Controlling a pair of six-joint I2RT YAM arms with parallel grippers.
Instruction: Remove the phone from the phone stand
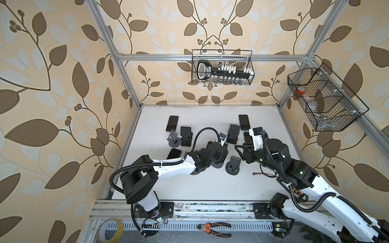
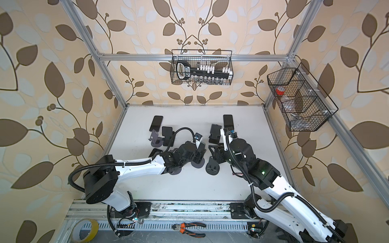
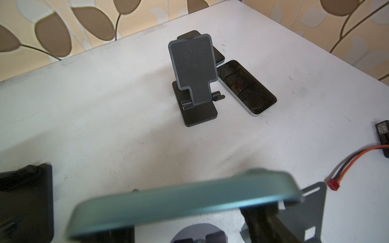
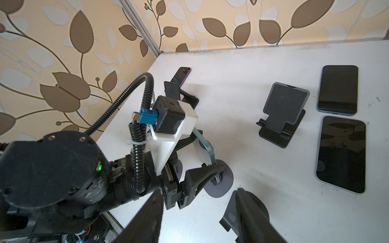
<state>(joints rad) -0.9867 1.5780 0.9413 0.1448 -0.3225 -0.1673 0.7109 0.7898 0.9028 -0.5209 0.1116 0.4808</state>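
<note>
The phone (image 3: pixel 189 199), with a teal rim, stands upright over the round grey base of the phone stand (image 3: pixel 197 233). My left gripper (image 3: pixel 189 212) is shut on the phone's sides. From the right wrist view the phone (image 4: pixel 210 151) shows edge-on between the left gripper's (image 4: pixel 197 156) black fingers, its lower end down at the stand base (image 4: pixel 221 185); whether they touch I cannot tell. In both top views the left arm hides the phone, and only the base (image 2: pixel 197 164) peeks out. My right gripper (image 4: pixel 200 193) (image 1: pixel 242 151) hangs open and empty just to the right.
A dark grey empty stand (image 1: pixel 233 166) sits under the right gripper. Other phones (image 1: pixel 172 123) (image 1: pixel 244 122) (image 1: pixel 173 153) lie flat, among empty stands (image 1: pixel 186 135) (image 1: pixel 233 133) (image 1: pixel 173 140). A red plug on wires (image 3: pixel 334 185) lies to the right. Wire baskets (image 1: pixel 223 67) hang behind.
</note>
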